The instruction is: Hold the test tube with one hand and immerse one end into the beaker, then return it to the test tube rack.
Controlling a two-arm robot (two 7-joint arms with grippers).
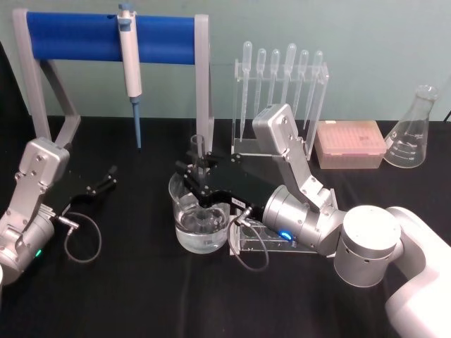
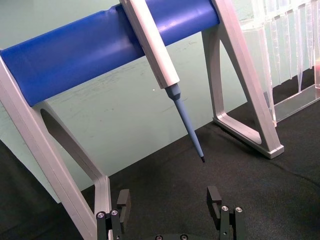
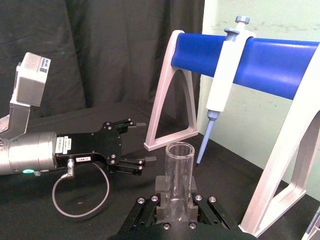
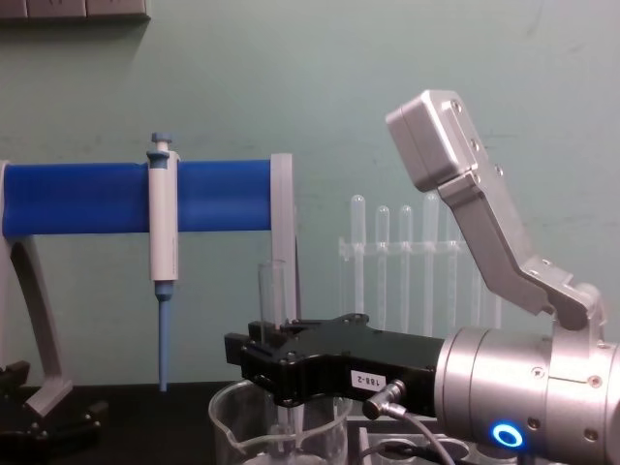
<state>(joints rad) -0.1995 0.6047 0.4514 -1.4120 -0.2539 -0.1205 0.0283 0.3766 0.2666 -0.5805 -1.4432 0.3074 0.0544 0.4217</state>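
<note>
Head view has the right pincer (image 1: pixel 197 169) reaching in from the right over the beaker (image 1: pixel 184 236), which stands near the middle of the table (image 1: pixel 127 296) with water (image 1: pixel 201 224) in it. Its jaws are clamped on the tube (image 1: pixel 199 148), held upright with the open rim up. In the chest view the tube (image 4: pixel 271 291) runs down past the pincer (image 4: pixel 254 358) and below the rim of the beaker (image 4: pixel 228 426); I cannot tell whether its round end is under the water. The right wrist view shows a jaw pressed on either side of the tube (image 3: pixel 180 170). The left pincer (image 1: pixel 107 177) lies parked at the left of the table, well apart from the beaker, its jaws apart. The rack (image 1: pixel 246 246) sits just right of the beaker, under the right wrist.

I judge the dip to be the step in hand, with the return to the rack yet to come. Pushed down too far, the round end could strike the glass bottom and crack, or slide up through the jaws. Drawn out at a slant, the tube could catch the rim and tip the beaker. Wet glass is slick, so a loose grip may let it slip on the way. The rack's holes are likely a close fit; a tilted tube would hit the plate rather than enter
</note>
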